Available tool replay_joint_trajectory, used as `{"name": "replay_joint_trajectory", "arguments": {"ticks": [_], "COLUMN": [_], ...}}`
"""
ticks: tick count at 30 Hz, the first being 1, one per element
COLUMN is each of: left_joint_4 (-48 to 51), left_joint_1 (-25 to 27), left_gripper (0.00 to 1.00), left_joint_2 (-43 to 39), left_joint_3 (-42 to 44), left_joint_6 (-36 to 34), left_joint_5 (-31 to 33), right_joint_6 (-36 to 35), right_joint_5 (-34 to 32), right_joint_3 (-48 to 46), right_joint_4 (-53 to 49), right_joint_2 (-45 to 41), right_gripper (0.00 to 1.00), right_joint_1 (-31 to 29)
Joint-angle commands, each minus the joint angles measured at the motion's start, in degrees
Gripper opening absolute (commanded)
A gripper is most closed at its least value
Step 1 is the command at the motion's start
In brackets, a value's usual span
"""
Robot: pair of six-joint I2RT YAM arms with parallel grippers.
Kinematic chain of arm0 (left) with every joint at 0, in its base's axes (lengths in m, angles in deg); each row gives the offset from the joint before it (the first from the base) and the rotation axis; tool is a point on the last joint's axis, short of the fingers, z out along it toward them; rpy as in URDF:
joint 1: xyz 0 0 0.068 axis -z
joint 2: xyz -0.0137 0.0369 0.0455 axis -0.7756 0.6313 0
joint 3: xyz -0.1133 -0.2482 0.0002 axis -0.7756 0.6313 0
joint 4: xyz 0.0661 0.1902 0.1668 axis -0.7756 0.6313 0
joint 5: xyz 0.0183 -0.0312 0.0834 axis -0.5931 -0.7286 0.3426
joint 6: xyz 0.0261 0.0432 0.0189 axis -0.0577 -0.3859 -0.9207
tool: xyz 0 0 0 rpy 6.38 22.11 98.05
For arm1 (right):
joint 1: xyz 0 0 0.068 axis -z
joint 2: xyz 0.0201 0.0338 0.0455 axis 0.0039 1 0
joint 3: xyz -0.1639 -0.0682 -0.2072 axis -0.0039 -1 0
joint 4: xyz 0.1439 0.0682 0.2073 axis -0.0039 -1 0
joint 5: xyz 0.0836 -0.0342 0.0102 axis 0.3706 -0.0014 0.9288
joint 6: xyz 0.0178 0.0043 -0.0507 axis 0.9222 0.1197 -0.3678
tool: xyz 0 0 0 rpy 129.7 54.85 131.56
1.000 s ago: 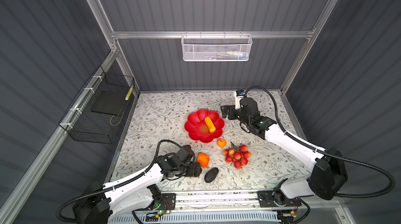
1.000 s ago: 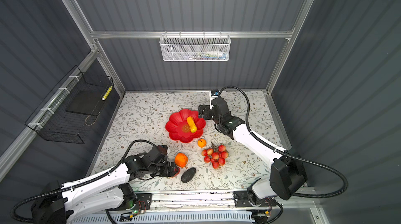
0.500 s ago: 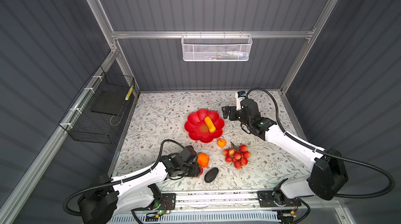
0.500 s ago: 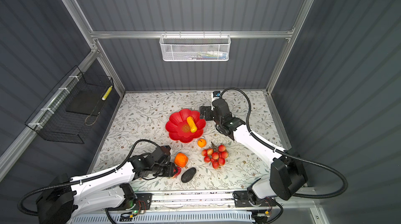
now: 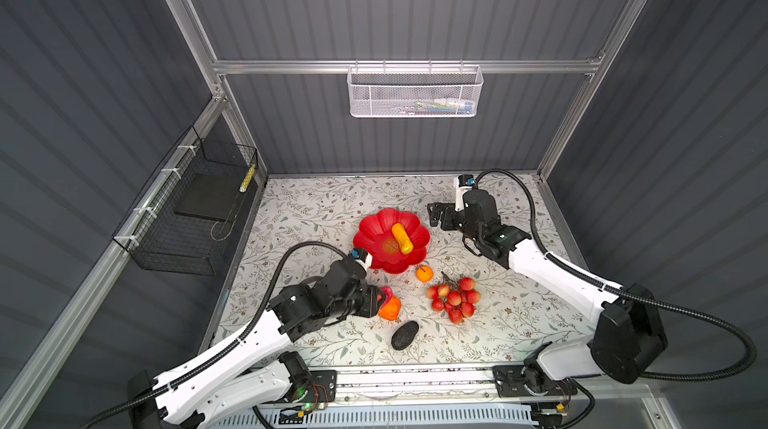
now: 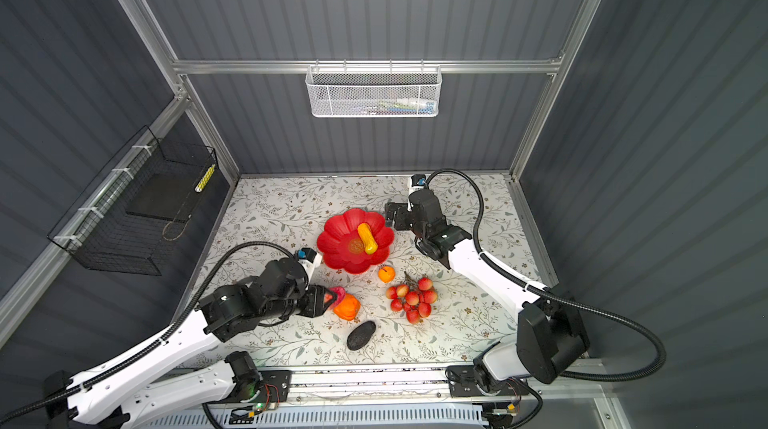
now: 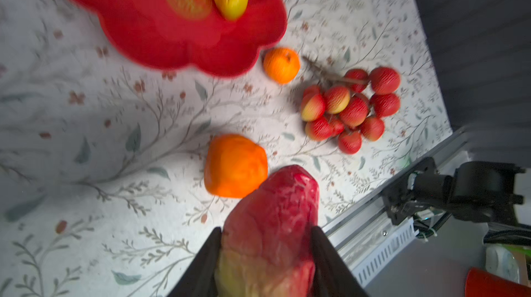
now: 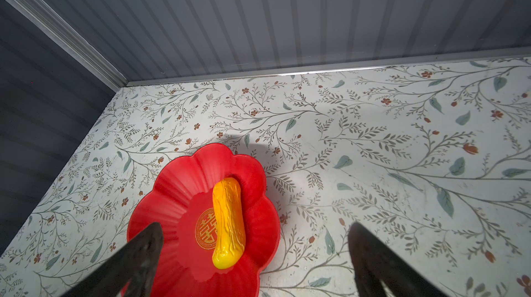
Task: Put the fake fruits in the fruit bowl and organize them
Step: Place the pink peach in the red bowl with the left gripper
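Note:
My left gripper [image 5: 380, 300] is shut on the red fruit [image 5: 386, 294], which sticks out between the jaws in the left wrist view [image 7: 273, 223]. Right beside it lies the blocky orange-red fruit [image 5: 390, 309]. The red flower-shaped fruit bowl [image 5: 370, 236] holds the long yellow fruit [image 5: 401, 237]. The round orange [image 5: 424, 273] rests against the bowl's near rim. The red berry bunch [image 5: 455, 300] and the dark avocado [image 5: 404, 335] lie on the table. My right gripper [image 5: 434, 215] stands open and empty at the bowl's far right edge.
A white mesh basket [image 5: 415, 92] hangs on the back wall and a black wire basket [image 5: 187, 215] on the left wall. The metal front rail [image 5: 415, 377] runs along the table's near edge, just past the avocado.
My left gripper has shut on the red fruit beside the orange-red fruit and turned a little toward the bowl. The right arm has hardly moved.

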Motion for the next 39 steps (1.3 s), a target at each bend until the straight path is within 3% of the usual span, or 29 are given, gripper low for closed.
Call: {"name": "replay_joint_trajectory", "arguments": {"ticks": [1,3,8,11,19,29,33,39], "left_joint_4": [3.89,2.43,-7.19,-10.50,-13.76,-16.46,-16.96,-17.67], "left_joint_1": [0.19,-1.18,-14.40,-16.65,-18.76,-19.39,-19.46,-19.46], "left_gripper": [0.41,0.42,0.40,0.40,0.39,0.42,0.48,0.71], "left_joint_2": [5.58,10.73,22.73,29.88,46.73,56.39,58.13,56.35], "left_joint_3": [-6.58,-10.30,-14.97,-17.75,-23.35,-24.15,-24.29,-23.83], "left_joint_6": [-10.96,-15.84,-21.92,-24.43,-24.17,-20.33,-19.11,-18.33], "left_joint_5": [9.26,11.37,-0.43,-2.21,-4.45,-3.24,-2.96,-1.61], "right_joint_6": [0.65,0.63,-0.76,-1.56,-2.03,-5.72,-7.33,-7.56], "right_joint_5": [0.67,1.04,0.96,0.57,-0.86,1.73,4.60,8.36], "right_joint_3": [-0.35,-0.25,-0.48,-1.38,-6.04,-6.63,-5.39,-5.18], "right_joint_4": [0.74,0.43,-2.34,-4.62,-7.80,-15.24,-19.76,-24.18], "right_joint_2": [-1.28,-1.39,-3.53,-5.58,-11.50,-13.00,-11.68,-9.53], "right_gripper": [0.99,0.99,0.99,0.99,0.99,0.99,0.97,0.92], "right_joint_1": [0.55,0.51,0.75,0.84,1.32,1.46,1.38,0.88]}}
